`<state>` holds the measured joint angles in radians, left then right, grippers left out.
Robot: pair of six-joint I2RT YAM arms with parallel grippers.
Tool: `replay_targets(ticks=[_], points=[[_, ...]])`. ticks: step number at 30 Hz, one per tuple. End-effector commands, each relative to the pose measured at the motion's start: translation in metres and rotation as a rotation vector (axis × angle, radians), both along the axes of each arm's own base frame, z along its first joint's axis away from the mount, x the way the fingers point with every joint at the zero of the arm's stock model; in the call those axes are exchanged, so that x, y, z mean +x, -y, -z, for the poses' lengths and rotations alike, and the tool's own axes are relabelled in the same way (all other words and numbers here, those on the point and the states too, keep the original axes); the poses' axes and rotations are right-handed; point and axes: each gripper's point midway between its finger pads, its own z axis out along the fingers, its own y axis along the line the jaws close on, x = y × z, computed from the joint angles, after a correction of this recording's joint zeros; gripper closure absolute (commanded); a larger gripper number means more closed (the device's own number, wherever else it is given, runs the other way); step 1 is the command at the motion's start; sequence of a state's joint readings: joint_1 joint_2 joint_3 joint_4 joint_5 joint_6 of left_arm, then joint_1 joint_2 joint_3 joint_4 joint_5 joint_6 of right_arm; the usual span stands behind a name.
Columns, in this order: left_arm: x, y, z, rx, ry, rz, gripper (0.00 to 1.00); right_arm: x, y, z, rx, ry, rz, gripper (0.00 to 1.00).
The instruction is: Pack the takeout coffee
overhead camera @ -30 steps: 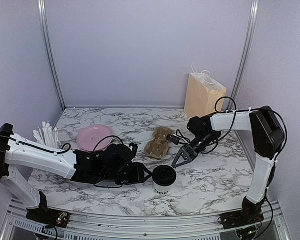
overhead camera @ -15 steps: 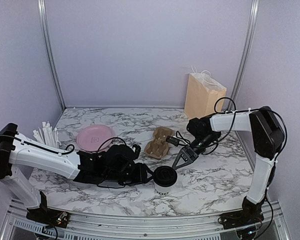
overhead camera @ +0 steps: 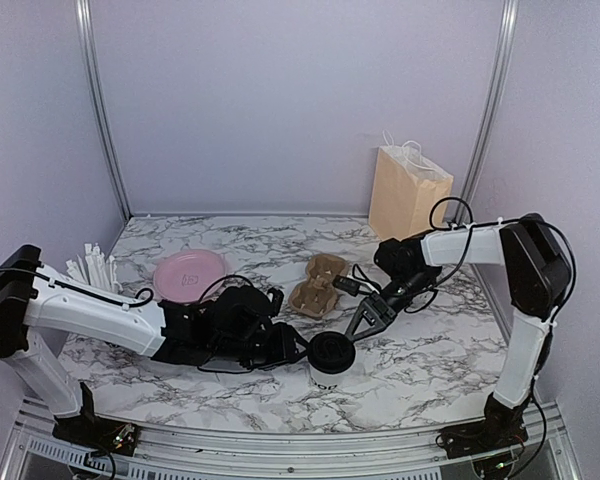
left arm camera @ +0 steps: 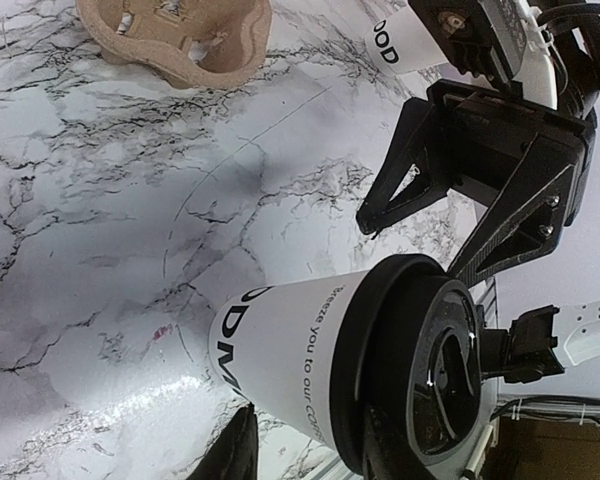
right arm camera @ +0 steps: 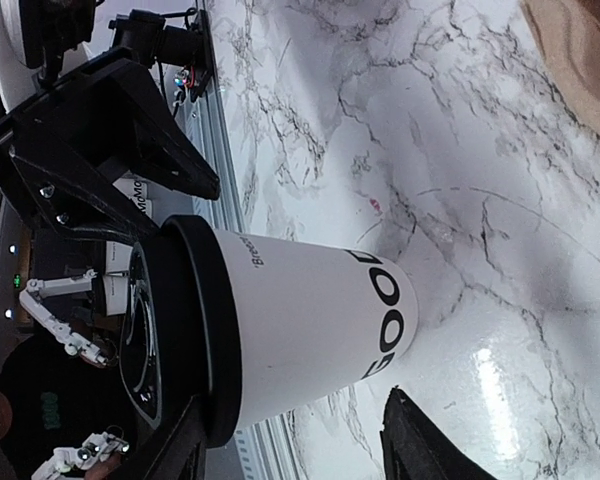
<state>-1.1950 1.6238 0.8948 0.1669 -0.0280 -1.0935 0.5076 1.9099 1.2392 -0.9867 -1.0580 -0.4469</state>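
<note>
The takeout coffee [overhead camera: 330, 356] is seen standing upright on the worktop [overhead camera: 430, 350] near its front edge, lid on, flanked by both claws. The left claw [overhead camera: 300, 348] is set partly open with its fingertips at the side of the cup by the lid; whether the pads touch the paper cannot be told. The right claw [overhead camera: 363, 325] is held about half open and empty, just beside the cup on its far side. The pulp tray [overhead camera: 318, 283] is placed further back, apart. Crowding is judged the main risk: if both claws are closed in together, fingers could be knocked or the cup tipped and spilled. The lid could also be popped off by a squeeze placed too high.
</note>
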Motion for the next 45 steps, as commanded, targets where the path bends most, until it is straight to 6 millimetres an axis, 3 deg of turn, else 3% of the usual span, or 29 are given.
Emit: replay_targets(ticks=[1, 4, 11, 17, 20, 27, 31, 34, 38, 45], points=[[-0.027, -0.043, 0.098, 0.288, -0.172, 0.033, 0.67, -0.001, 0.021, 0.057, -0.238, 0.082, -0.002, 0.44], [-0.037, -0.054, 0.119, 0.338, -0.208, 0.039, 0.68, -0.002, 0.027, 0.065, -0.276, 0.086, 0.003, 0.44], [-0.04, -0.052, 0.121, 0.352, -0.212, 0.053, 0.67, 0.005, 0.031, 0.066, -0.312, 0.137, 0.013, 0.45], [-0.049, -0.066, 0.148, 0.419, -0.261, 0.056, 0.68, 0.007, 0.038, 0.072, -0.359, 0.165, 0.016, 0.47], [-0.045, -0.05, 0.127, 0.394, -0.195, 0.089, 0.66, 0.012, 0.03, 0.051, -0.301, 0.197, 0.01, 0.47], [-0.021, -0.003, 0.03, 0.269, 0.049, 0.116, 0.63, 0.026, 0.015, -0.024, -0.06, 0.258, 0.034, 0.46], [-0.011, 0.007, -0.01, 0.205, 0.132, 0.09, 0.58, 0.029, 0.019, -0.047, -0.001, 0.271, 0.05, 0.42], [-0.008, 0.008, -0.023, 0.183, 0.152, 0.08, 0.53, 0.029, 0.022, -0.055, 0.019, 0.278, 0.058, 0.39], [-0.01, 0.005, -0.026, 0.173, 0.144, 0.076, 0.47, 0.026, 0.028, -0.061, 0.022, 0.299, 0.063, 0.38], [-0.012, 0.002, -0.031, 0.147, 0.133, 0.034, 0.44, 0.019, 0.034, -0.044, -0.016, 0.28, 0.056, 0.41]])
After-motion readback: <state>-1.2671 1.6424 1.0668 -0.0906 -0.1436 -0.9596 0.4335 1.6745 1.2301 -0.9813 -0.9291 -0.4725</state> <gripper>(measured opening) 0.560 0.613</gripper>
